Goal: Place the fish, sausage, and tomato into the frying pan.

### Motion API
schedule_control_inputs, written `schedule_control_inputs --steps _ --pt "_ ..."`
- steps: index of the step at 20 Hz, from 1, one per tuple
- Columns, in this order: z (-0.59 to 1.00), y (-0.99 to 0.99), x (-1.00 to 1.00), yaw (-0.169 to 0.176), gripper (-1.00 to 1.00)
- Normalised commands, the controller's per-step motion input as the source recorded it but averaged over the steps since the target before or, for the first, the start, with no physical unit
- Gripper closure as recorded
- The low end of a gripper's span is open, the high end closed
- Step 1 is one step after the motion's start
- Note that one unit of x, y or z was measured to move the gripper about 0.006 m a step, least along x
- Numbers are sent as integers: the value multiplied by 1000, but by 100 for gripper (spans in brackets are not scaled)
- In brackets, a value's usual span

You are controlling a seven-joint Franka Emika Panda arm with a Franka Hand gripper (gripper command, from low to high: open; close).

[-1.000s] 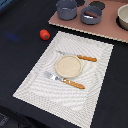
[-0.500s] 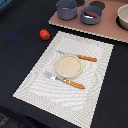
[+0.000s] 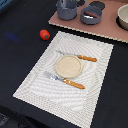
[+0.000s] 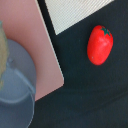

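The tomato [image 3: 44, 34] lies on the dark table, off the placemat's far corner at the exterior view's left. It is also in the wrist view [image 4: 100, 45], red with a dark stem spot. The frying pan [image 3: 91, 15] stands on the pink board at the back. A reddish-brown streak inside it looks like the sausage [image 3: 90, 13]. I cannot make out the fish. A gripper finger shows at the wrist view's left edge.
A taller blue-grey pot [image 3: 66, 9] stands on the pink board [image 3: 107, 31], and a blue-grey vessel [image 4: 15, 95] shows in the wrist view. A beige bowl [image 3: 123, 17] is at the right. The placemat [image 3: 35, 82] holds a beige plate [image 3: 67, 65], a knife [image 3: 80, 57] and a fork [image 3: 67, 81].
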Motion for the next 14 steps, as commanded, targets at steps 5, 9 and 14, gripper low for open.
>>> schedule_control_inputs --steps 5,9,14 --pt "-578 -407 -701 -98 -100" --pt "-643 -365 -767 -81 -100" --pt "-669 -295 -838 -69 -100"
